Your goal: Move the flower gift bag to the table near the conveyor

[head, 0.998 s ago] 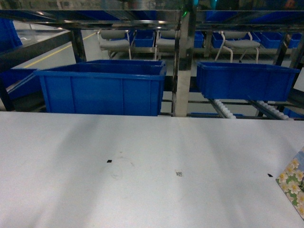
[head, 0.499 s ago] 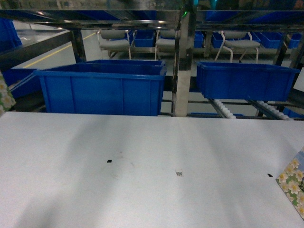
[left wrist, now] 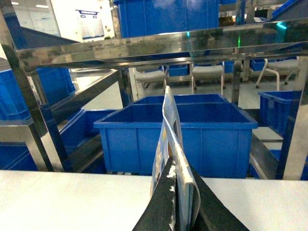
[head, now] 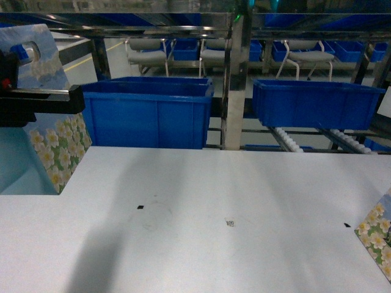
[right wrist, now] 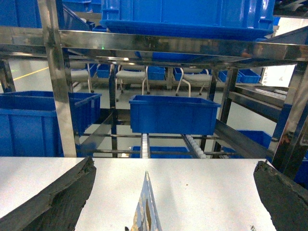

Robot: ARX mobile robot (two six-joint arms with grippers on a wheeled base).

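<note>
flower bag held up at the left edge of the counter

your left gripper [left wrist: 185,202] has its jaws pressed together on the top edge of the flower gift bag [head: 46,131]. you can see this best in the left wrist view, where the thin bag edge [left wrist: 171,144] stands up between the two dark fingers. in the head view the bag hangs at the far left, over the left end of the white counter [head: 214,220], just in front of a big blue bin [head: 146,116]. the pictures do not show whether its bottom touches the counter.

your right gripper [right wrist: 175,192] has its jaws wide apart, with one dark finger at each side of the right wrist view. a second flower bag [right wrist: 147,207] stands edge-on between them, not touched. in the head view that bag [head: 377,235] sits at the right edge of the counter.

the conveyor [head: 290,139] with its white rollers runs behind the counter, under another blue bin [head: 314,104].
</note>
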